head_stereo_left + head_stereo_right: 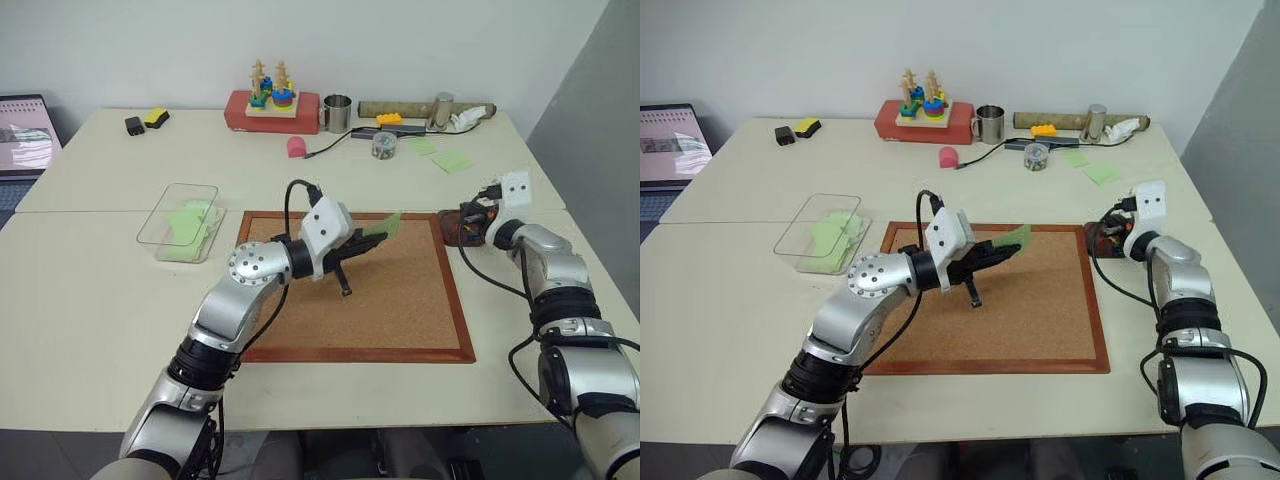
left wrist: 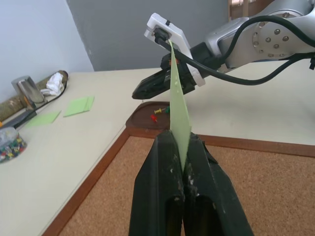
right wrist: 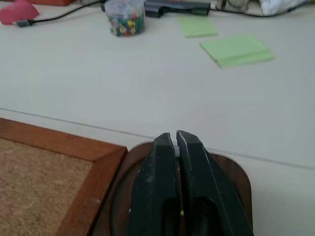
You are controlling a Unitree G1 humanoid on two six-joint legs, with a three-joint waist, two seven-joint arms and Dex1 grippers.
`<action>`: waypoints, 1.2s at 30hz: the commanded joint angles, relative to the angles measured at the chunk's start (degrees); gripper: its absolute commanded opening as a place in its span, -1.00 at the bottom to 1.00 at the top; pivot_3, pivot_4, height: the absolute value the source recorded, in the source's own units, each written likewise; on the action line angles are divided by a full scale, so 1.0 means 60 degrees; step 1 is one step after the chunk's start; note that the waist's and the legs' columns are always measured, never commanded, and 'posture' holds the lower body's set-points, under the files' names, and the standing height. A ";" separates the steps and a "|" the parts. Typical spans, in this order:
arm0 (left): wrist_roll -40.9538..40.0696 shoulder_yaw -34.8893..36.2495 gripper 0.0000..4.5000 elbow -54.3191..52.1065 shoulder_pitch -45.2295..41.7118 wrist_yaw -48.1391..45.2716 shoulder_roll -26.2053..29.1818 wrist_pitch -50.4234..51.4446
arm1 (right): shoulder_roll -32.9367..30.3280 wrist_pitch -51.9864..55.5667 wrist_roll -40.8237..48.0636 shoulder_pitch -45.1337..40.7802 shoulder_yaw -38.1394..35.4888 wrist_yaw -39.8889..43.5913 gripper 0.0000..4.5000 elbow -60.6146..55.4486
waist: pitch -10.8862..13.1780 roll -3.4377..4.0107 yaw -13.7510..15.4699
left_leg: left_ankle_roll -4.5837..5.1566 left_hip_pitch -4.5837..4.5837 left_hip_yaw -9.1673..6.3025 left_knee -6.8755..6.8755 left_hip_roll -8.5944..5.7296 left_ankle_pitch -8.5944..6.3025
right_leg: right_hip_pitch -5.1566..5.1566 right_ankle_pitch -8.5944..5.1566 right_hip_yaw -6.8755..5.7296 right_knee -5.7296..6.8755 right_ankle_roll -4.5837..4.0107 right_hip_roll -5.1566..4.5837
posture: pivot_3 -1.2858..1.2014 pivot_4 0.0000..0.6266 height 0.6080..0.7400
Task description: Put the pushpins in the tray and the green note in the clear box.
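Observation:
My left gripper [image 1: 370,241] is shut on one edge of the light green note [image 1: 386,228] and holds it in the air over the far part of the corkboard [image 1: 400,300]. In the left wrist view the green note [image 2: 178,108] stands on edge between the fingers. My right gripper [image 1: 470,222] is shut and hovers over the dark brown tray [image 1: 450,236], which sits just off the corkboard's far right corner. A red pushpin and another pushpin [image 2: 157,112] lie inside the tray [image 2: 142,119]. The clear box [image 1: 150,232] stands left of the corkboard with green paper in it.
A glass jar of pins [image 1: 383,145], loose green notes [image 1: 452,160], a metal cup [image 1: 337,112], a red toy base with stacked rings [image 1: 272,105], cables and a pink object [image 1: 296,146] lie along the table's back. A laptop [image 1: 25,135] sits at the far left.

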 commanded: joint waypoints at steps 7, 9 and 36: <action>0.0163 0.0044 -1.00 -0.0694 0.0262 -0.0196 0.0143 -0.0160 | -0.0033 -0.0184 0.0079 -0.0521 -0.0283 0.0282 -0.31 0.0782 | 0.0000 0.0000 -0.0035 | 0.0000 0.0001 -0.0006 0.0002 0.0000 0.0000 | 0.0000 0.0000 -0.0004 0.0006 0.0001 0.0001 | 0.03 -0.52 1.00; 0.0155 0.0076 -1.00 -0.0666 0.0244 -0.0200 0.0149 -0.0156 | -0.0066 -0.0191 0.0094 -0.0533 -0.0306 0.0311 -0.11 0.0821 | 0.0000 0.0000 -0.0040 | 0.0000 0.0002 -0.0005 0.0002 0.0000 0.0000 | 0.0000 0.0000 -0.0003 0.0006 0.0001 0.0001 | 0.03 -0.52 1.00; 0.0749 0.3743 -1.00 0.1334 -0.0258 0.4298 0.0225 0.1072 | -0.0179 0.2229 0.2441 0.2454 0.0865 0.3772 0.97 -0.8838 | 0.0002 0.0004 -0.0061 | 0.0000 0.0001 -0.0045 0.0005 0.0007 0.0000 | 0.0002 -0.0001 -0.0039 0.0017 0.0005 0.0003 | 0.03 -0.52 1.00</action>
